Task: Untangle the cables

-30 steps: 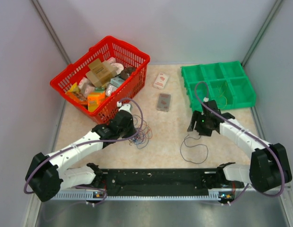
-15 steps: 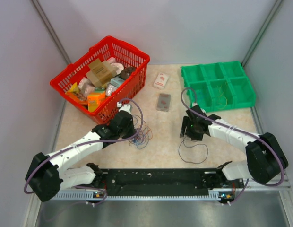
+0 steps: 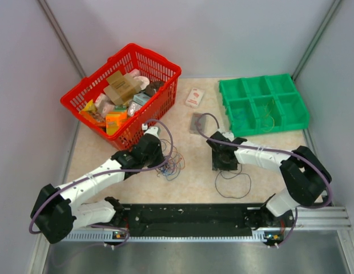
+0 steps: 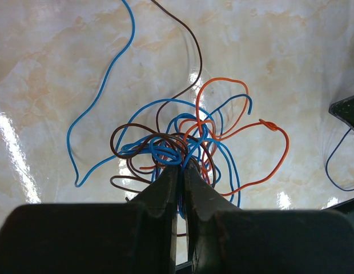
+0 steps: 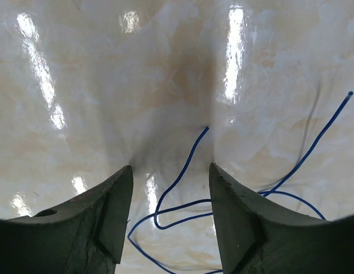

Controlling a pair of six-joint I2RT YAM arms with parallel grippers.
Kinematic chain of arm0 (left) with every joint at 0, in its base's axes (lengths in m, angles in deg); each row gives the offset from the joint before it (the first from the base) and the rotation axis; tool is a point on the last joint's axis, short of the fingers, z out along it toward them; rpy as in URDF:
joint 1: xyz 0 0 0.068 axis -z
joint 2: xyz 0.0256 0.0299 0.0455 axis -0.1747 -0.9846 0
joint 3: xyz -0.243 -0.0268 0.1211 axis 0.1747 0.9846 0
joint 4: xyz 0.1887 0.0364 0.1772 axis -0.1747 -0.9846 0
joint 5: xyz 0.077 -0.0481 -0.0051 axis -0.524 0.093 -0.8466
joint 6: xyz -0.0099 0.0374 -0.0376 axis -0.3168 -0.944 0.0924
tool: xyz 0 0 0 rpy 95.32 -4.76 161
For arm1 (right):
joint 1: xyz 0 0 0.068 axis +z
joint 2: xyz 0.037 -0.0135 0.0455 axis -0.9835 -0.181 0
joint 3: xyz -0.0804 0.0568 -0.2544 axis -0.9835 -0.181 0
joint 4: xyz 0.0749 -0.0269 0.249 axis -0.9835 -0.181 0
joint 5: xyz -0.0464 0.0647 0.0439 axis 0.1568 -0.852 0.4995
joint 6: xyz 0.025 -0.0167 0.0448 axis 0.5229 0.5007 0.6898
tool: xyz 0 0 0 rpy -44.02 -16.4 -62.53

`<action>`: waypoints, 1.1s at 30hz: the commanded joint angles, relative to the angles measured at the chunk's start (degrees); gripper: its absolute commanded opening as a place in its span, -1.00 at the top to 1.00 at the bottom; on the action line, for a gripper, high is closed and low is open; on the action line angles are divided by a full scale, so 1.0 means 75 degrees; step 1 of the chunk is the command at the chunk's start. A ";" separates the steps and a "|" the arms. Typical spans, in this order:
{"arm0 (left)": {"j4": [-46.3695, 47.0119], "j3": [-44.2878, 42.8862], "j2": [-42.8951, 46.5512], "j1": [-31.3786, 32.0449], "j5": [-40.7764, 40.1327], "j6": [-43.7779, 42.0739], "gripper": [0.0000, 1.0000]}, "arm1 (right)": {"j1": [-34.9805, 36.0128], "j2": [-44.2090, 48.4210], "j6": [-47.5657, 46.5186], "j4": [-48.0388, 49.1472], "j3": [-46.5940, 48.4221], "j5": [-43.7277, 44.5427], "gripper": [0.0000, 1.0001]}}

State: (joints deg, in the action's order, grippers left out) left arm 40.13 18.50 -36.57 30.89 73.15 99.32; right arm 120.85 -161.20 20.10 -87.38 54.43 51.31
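Showing two arms over a pale marbled worktop, w/ top view and both wrist views. L hand is lowered at centre-left of the worktop, just in front of a red basket filled w/ boxes and packets; its jaws are drawn almost together and blue strands at the core of the cable tangle are pinched between the tips. The tangle is made up of blue, orange and dark brown strands, knotted at the middle, w/ an orange loop spread to the right and one long blue strand trailed out to the left across the worktop. R hand is held low at centre-right, jaws parted approx. halfway, nothing gripped; a separate loose blue cable is laid flat on the worktop w/ one end lying in the gap between the tips, touched by neither finger as far as can be told. In the top view this cable is seen as an open loop near the R hand on its near side, well apart from the tangle. A green compartment tray is set at far right; a small white packet and a grey one are placed between basket and tray.
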 commanded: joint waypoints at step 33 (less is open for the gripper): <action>0.0533 0.0029 0.0044 -0.0022 0.0351 0.0083 0.81 | 0.0590 0.0893 0.3013 -0.0038 -0.0337 0.0255 -0.16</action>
State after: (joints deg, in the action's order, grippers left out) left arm 41.66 19.00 -36.73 30.89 75.51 100.19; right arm 124.45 -152.53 40.51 -91.65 52.26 54.85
